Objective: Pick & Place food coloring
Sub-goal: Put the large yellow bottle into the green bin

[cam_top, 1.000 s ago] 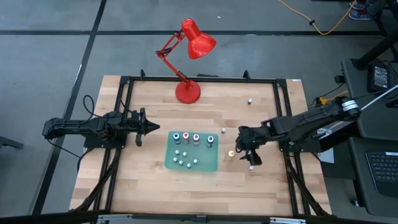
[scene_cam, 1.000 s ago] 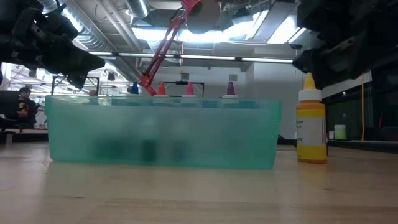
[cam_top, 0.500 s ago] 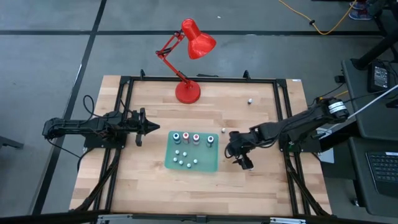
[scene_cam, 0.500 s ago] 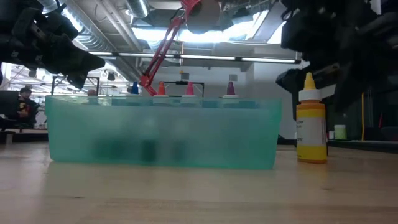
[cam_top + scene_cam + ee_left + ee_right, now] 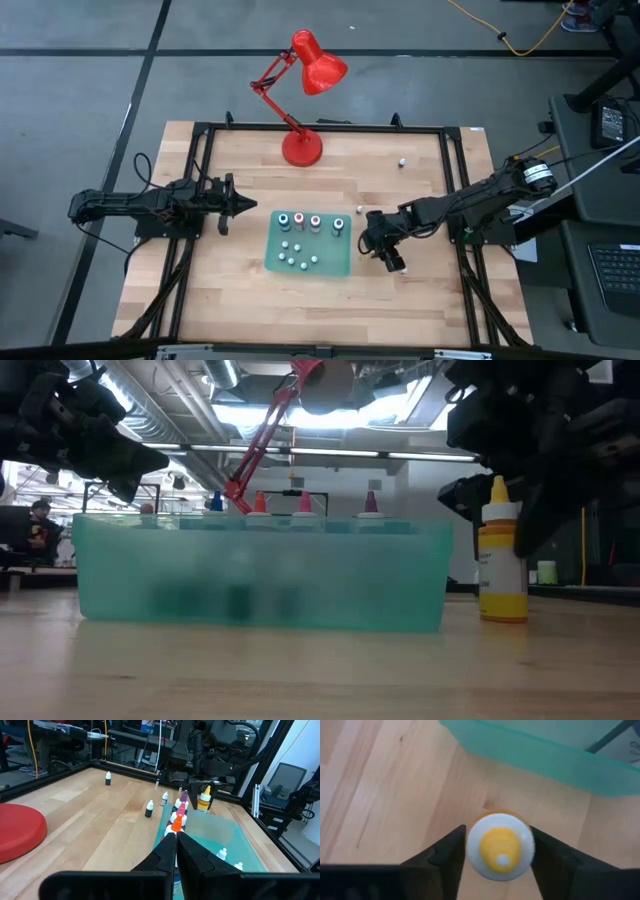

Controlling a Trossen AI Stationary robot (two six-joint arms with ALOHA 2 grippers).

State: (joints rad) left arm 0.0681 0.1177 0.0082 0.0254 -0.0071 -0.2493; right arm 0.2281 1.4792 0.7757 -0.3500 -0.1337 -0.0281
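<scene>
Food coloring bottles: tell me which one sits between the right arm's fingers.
The yellow-orange bottle, standing on the bare table beside the teal tray. The right gripper straddles it from above; the other large bottles stand inside the tray.

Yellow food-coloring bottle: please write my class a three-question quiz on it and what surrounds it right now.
1. True or false: the yellow plastic dropper bottle stands inside the translucent green plastic tray.
2. Which hand is at the yellow bottle? A) the left hand B) the right hand C) neither
3. Fill in: the left hand, waiting left of the tray, is ____.

Key: 1. False, it stands on the wooden table beside the tray. 2. B. 3. shut.
</scene>
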